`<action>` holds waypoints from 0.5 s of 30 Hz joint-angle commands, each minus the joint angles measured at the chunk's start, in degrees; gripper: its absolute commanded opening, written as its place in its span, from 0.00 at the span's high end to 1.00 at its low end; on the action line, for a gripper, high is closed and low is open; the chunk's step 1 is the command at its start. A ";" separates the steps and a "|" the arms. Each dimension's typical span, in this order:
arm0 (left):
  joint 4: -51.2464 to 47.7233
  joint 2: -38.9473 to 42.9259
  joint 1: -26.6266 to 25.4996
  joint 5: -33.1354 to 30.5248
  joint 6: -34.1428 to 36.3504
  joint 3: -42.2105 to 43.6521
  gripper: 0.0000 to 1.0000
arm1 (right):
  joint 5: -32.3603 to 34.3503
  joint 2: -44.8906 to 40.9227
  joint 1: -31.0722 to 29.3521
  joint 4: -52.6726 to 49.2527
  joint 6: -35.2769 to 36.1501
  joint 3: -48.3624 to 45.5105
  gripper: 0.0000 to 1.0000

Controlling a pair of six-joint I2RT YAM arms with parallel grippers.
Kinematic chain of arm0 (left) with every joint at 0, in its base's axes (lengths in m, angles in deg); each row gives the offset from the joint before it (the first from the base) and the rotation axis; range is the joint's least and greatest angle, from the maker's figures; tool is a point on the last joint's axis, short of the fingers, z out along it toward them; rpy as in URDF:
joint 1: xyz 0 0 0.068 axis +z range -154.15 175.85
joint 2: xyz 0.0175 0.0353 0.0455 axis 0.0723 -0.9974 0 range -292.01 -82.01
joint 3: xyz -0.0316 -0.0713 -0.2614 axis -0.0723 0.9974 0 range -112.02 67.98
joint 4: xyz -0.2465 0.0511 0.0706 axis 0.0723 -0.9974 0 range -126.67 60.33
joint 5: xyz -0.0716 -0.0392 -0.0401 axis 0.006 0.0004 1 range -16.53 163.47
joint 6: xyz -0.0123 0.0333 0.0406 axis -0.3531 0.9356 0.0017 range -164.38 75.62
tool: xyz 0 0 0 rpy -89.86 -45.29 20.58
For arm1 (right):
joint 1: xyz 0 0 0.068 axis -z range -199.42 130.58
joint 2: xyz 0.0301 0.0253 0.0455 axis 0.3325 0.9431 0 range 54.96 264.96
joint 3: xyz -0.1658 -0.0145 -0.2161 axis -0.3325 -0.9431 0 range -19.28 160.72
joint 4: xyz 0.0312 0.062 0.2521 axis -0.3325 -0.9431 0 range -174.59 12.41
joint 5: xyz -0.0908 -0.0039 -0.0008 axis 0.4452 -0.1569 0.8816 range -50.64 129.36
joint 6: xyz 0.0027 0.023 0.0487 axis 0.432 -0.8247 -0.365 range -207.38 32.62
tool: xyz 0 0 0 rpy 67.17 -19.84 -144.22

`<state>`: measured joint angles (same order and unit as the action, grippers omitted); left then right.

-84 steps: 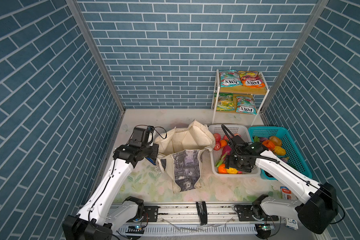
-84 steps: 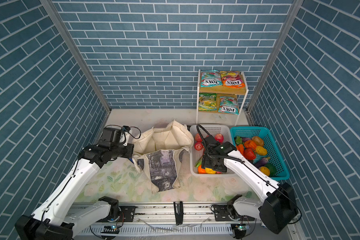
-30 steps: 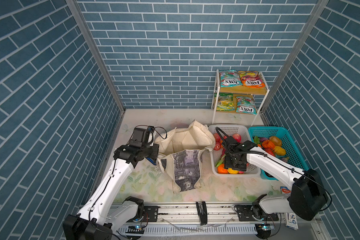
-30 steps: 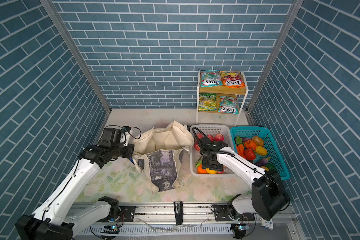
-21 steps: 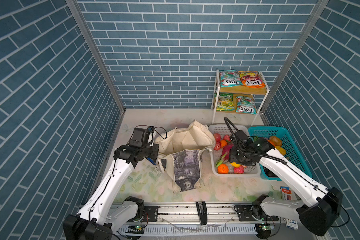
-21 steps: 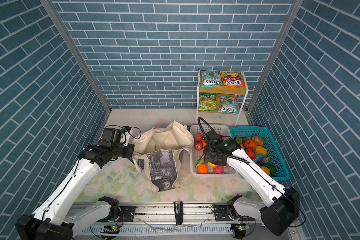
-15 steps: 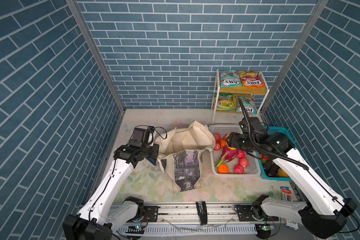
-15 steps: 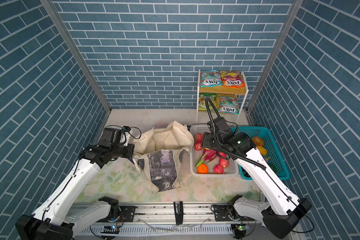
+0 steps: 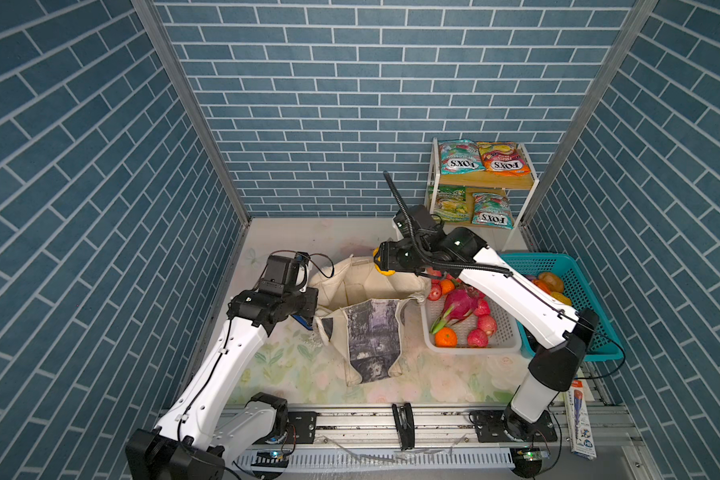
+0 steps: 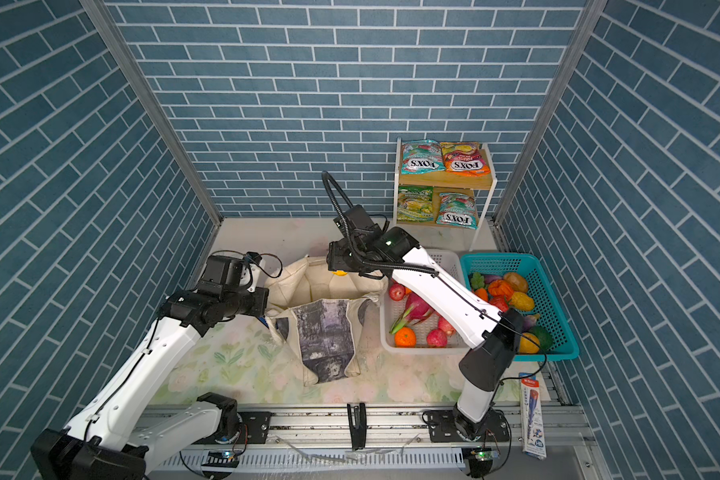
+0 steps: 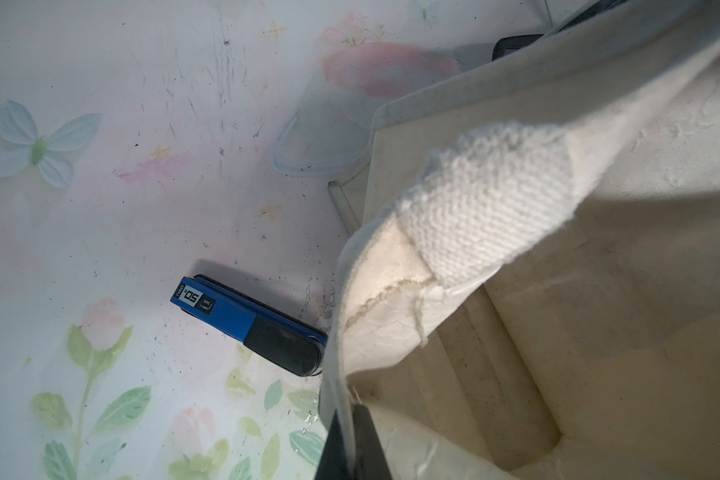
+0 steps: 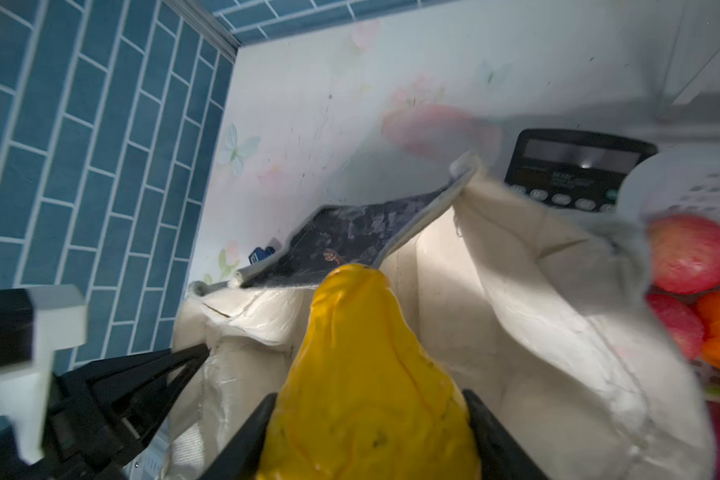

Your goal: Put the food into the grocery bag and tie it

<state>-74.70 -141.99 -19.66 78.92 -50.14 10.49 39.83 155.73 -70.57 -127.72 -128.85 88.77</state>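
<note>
moved: right gripper (image 12: 368, 399) has swung off the white basket (image 9: 474, 348) to over the bag | left gripper (image 11: 350, 432) pinched tight on grocery bag (image 9: 373, 332) rim, blue stapler (image 11: 246, 320) just outside its fingers | right fingers clamp yellow fruit (image 12: 362, 353), bag mouth open just below the fingertips

Grocery bag (image 9: 371, 332) sits between stapler (image 11: 233, 316) at left and nearest basket (image 9: 474, 347) at right

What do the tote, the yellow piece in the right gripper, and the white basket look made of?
Tote: matte cream canvas, coarse weave visible. Yellow piece: likely moulded plastic, smooth, slightly glossy. White basket: probably plastic, perforated mesh walls.
</note>
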 commanded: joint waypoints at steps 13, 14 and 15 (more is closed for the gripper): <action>0.74 0.92 0.30 0.44 -0.10 0.63 0.96 | 0.63 4.02 -5.13 -4.62 1.57 1.71 0.40; 0.74 0.99 0.30 0.44 -0.05 0.63 0.96 | 1.73 3.39 -5.23 -5.10 1.66 1.68 0.40; 0.74 0.99 0.30 0.44 -0.04 0.63 0.96 | 3.11 2.61 -5.26 -5.43 1.83 1.72 0.40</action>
<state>-74.37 -141.93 -19.66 78.90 -50.14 10.71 39.79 159.42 -75.34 -129.73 -128.85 88.99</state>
